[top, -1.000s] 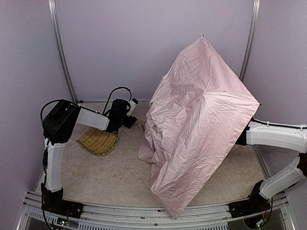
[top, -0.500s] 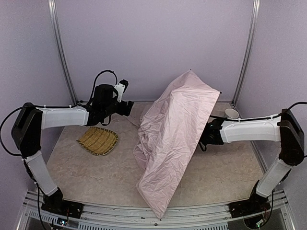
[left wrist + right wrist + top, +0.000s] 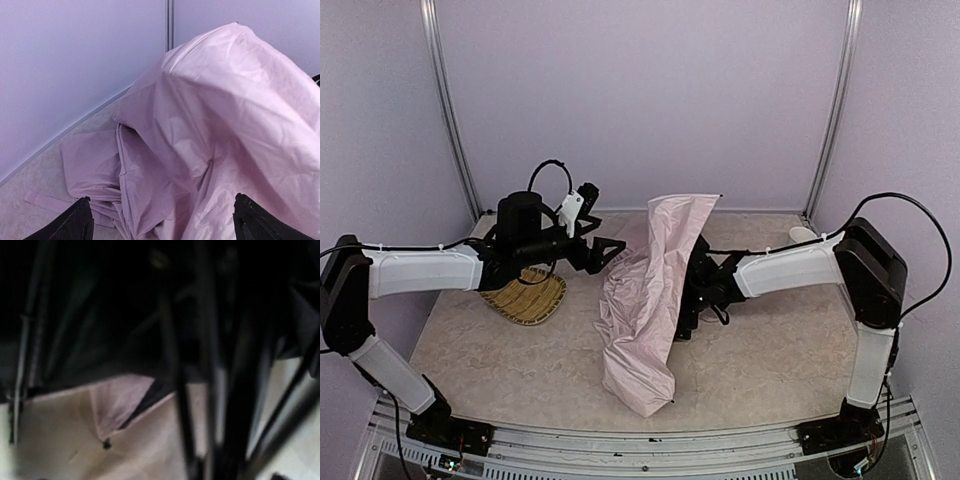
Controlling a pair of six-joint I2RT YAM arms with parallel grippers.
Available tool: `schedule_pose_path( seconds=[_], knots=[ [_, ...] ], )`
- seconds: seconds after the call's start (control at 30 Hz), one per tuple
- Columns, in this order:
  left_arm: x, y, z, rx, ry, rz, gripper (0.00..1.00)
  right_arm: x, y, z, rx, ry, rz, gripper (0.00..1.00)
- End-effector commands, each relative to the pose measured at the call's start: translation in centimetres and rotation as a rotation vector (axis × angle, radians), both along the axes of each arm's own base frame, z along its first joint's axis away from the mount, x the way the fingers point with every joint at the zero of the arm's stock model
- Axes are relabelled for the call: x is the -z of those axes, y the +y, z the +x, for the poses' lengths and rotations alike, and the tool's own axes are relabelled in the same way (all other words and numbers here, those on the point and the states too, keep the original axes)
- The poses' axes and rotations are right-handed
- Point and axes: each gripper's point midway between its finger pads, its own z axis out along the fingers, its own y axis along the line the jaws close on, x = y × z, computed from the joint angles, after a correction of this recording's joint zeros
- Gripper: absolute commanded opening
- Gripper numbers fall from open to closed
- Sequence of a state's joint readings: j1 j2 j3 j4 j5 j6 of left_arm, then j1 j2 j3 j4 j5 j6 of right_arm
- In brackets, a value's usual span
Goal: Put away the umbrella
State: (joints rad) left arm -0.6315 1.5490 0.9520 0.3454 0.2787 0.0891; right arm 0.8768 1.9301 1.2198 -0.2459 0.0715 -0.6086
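- Handling: the pale pink thin-fabric compact umbrella [image 3: 645,290] with black ribs is judged light. Its canopy looks soft, slippery and loose, and its ribs look thin and easily bent.
- Location: the umbrella lies half collapsed across the middle of the beige counter [image 3: 770,350], running from near the far edge almost to the near edge, with the canopy slumped in folds.
- Grasp point: take the rigid shaft or the gathered ribs, because loose fabric would likely slide out. The handle is not visible.
- Left pincer [image 3: 610,252]: jaws wide apart and empty, just beside the canopy's left side and aimed at it, above the yellow woven tray [image 3: 535,295].
- Right pincer [image 3: 692,298]: tucked under the canopy's right side among the black ribs. The wrist view is blurred, but its jaws are wide open and not gripping.
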Motion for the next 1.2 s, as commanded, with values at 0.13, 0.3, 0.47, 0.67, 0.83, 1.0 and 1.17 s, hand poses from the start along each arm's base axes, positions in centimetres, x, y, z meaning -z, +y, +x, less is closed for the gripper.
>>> schedule_pose_path(
  seconds=[0.13,0.3,0.47,0.67,0.83,1.0,1.17],
  knots=[
    [-7.7,-1.6,-2.7,0.110,-0.142,-0.200,0.94,-4.4,0.5,-0.9,-0.004,-0.008,0.083,1.00],
    [-10.1,-4.3,0.1,0.144,-0.174,-0.252,0.98,-4.4,-0.7,-1.9,0.000,0.013,0.066,0.98],
    [-8.0,-9.4,3.6,0.274,-0.131,-0.155,0.96,-3.7,-1.8,-3.2,0.007,0.061,0.044,0.95],
    [-4.1,-11.8,1.7,0.489,-0.049,-0.071,0.81,-4.0,-2.8,-3.3,0.031,0.049,0.055,0.93],
    [-2.4,-10.6,-0.6,0.553,-0.043,0.001,0.63,-5.4,-2.9,-2.3,0.040,0.028,0.108,0.93],
    [-1.3,-9.8,-0.6,0.515,-0.025,0.031,0.15,-6.5,-2.7,-1.4,0.032,-0.003,0.130,0.92],
    [0.3,-6.8,1.9,0.345,0.028,0.042,0.00,-7.7,-4.4,-1.4,0.058,0.012,0.123,0.91]
  ],
)
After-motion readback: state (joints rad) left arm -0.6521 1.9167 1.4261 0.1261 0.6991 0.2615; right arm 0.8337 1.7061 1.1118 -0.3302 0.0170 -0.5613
